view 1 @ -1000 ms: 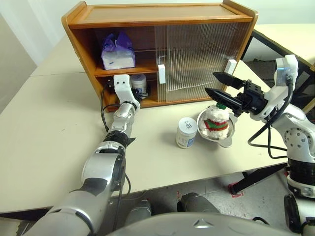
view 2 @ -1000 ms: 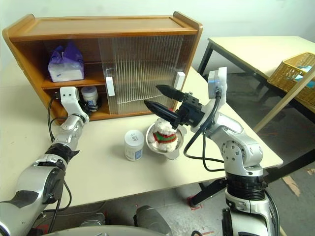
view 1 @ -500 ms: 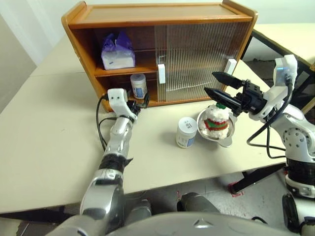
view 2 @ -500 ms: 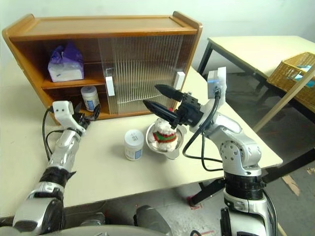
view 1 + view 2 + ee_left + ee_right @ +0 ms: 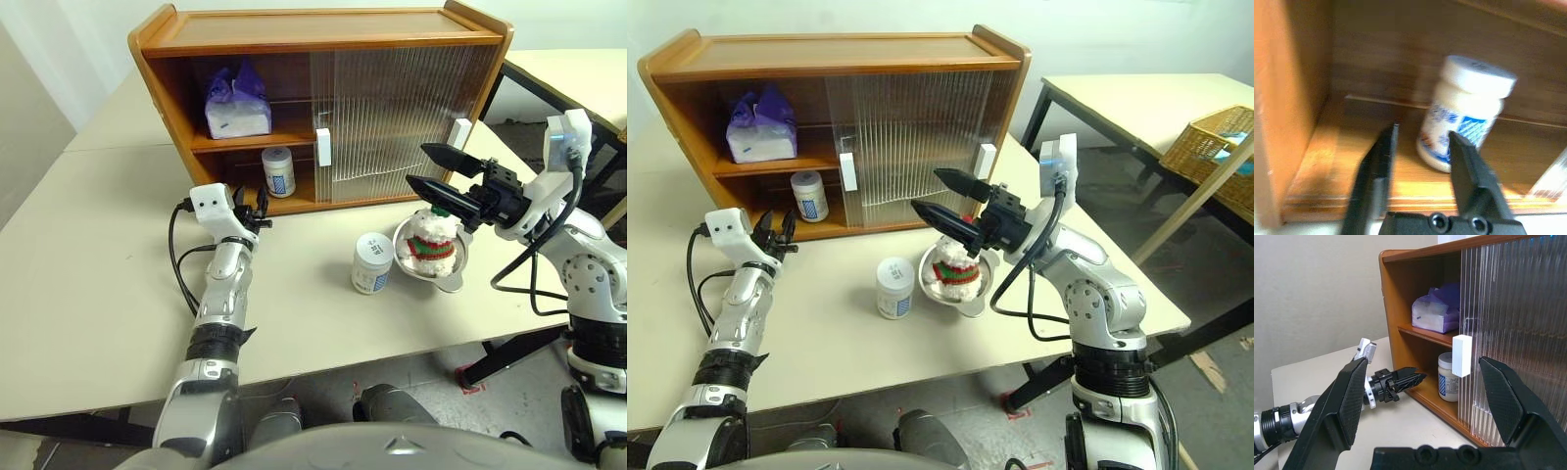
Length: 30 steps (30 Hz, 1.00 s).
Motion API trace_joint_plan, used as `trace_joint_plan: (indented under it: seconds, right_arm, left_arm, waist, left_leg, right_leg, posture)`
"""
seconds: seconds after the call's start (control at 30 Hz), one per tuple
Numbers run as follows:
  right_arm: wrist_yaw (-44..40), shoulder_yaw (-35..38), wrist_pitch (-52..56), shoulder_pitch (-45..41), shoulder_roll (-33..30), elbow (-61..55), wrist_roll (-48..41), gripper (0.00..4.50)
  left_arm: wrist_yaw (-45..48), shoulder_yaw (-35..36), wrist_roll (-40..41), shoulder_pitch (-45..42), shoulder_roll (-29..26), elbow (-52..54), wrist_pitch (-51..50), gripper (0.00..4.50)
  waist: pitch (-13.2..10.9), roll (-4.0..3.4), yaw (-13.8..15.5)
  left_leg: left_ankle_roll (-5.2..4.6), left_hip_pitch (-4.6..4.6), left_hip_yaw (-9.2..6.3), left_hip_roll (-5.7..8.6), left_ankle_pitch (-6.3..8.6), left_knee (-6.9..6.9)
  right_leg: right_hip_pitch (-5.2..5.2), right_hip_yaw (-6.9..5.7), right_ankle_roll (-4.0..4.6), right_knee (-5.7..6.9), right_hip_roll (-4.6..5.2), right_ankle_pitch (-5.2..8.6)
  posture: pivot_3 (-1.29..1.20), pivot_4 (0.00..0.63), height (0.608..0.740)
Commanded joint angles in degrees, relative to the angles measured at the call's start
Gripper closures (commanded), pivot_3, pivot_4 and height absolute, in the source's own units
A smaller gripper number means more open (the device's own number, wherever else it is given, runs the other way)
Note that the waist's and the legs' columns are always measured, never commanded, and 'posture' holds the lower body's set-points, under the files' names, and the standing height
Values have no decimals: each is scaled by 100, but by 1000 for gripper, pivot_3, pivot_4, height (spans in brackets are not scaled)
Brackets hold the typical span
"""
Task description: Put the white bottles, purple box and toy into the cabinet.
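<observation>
The wooden cabinet (image 5: 323, 24) stands at the back of the table, its left side uncovered. The purple box (image 5: 238, 103) lies on the upper shelf. One white bottle (image 5: 278, 171) stands on the lower shelf, the other (image 5: 372, 262) on the table. My left gripper (image 5: 257, 206) hovers just outside the lower shelf, pointing at that bottle (image 5: 1469, 112), its fingers (image 5: 1376, 166) a narrow gap apart and empty. The toy (image 5: 431, 240) sits in a steel bowl. My right gripper (image 5: 416, 164) hangs wide open above it, holding nothing.
The steel bowl (image 5: 453, 269) sits right of the table bottle. Ribbed sliding doors (image 5: 392, 108) with white handles (image 5: 1461, 355) cover the cabinet's middle and right. A wicker basket (image 5: 1215, 137) rests on a second table at the far right. A black cable (image 5: 181, 264) loops beside my left arm.
My left gripper has drawn back out of the lower shelf toward me, leaving the white bottle standing there, and its fingers have narrowed. The right arm has not moved.
</observation>
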<state>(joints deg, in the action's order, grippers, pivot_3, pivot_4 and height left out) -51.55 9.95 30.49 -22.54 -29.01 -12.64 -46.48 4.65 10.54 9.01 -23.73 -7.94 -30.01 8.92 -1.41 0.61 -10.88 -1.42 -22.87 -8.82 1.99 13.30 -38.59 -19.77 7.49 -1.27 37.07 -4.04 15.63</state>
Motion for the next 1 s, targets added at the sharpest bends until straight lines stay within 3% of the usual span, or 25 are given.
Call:
trace_joint_plan:
  seconds: [0.03,0.1,0.57,1.0]
  right_arm:
    - [-7,3,27,-55,-65,4,13,0]
    - [0,13,39,-46,-86,-15,3,0]
    - [99,82,91,39,-211,-165,-67,0]
    - [177,164,96,82,-281,-246,-96,0]
  left_arm:
    - [-81,26,-101,-319,-27,-587,112,3786]
    - [-95,28,-120,-535,-56,-911,202,4467]
    - [-146,8,-329,-1915,-295,-3180,843,4491]
    - [436,-121,-389,-2513,-198,-3940,754,4491]
  waist:
    - [0,0,22]
    - [0,0,36]
    - [0,0,0]
    - [0,0,-103]
  left_leg:
    - [0,0,0,0,0,0]
    - [0,-1,-2,-2,0,0]
    - [-2,-2,3,2,0,1]
    - [-4,-16,-1,31,0,0]
  right_leg:
    - [0,0,0,0,0,0]
    - [0,2,1,0,0,0]
    - [0,-1,-15,-1,-3,-3]
    - [0,-1,-35,-23,0,-8]
  posture:
    - [-231,0,740]
    - [-239,0,740]
    - [-266,0,740]
    - [-296,0,740]
